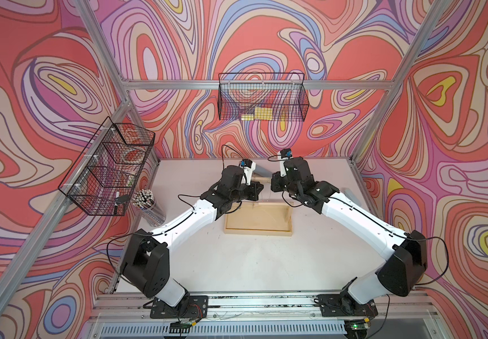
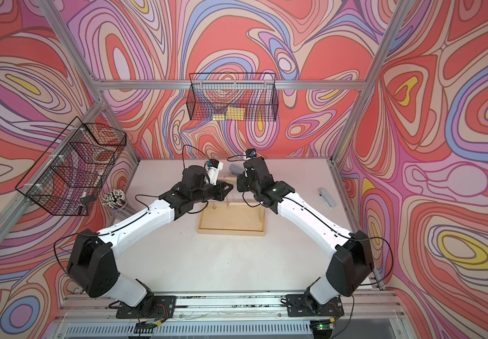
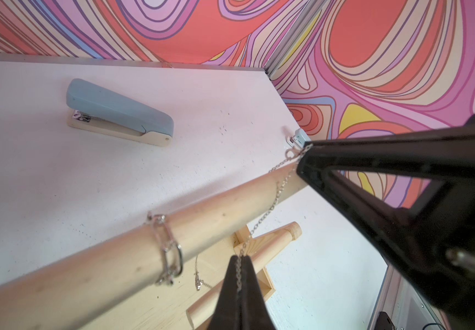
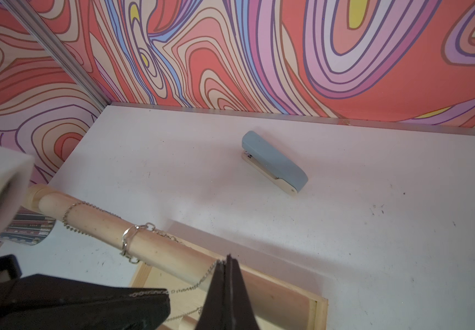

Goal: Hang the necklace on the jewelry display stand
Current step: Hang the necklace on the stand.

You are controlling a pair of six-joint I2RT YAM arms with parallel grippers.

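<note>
The necklace (image 3: 260, 224) is a thin silver chain stretched between my two grippers and crossing the long dowel bar (image 3: 110, 257) of the pale wooden jewelry display stand (image 1: 257, 234). In the left wrist view my left gripper (image 3: 240, 258) is shut on one part of the chain, just above the shorter lower bar (image 3: 276, 240). My right gripper (image 4: 228, 260) is shut on the other end, its tip at the bar's top edge. The chain (image 4: 187, 287) runs slack from it to the left gripper. In both top views the two grippers nearly meet over the bar, left (image 1: 261, 187) and right (image 1: 272, 184).
A chunky link bracelet (image 3: 170, 251) and a ball chain (image 4: 70, 213) hang on the long bar. A small pendant chain (image 3: 199, 281) hangs below. A blue stapler (image 4: 273, 163) lies behind the stand, another (image 2: 326, 198) by the right edge. A pencil cup (image 1: 146, 199) and wire baskets (image 1: 107, 167) stand at the left.
</note>
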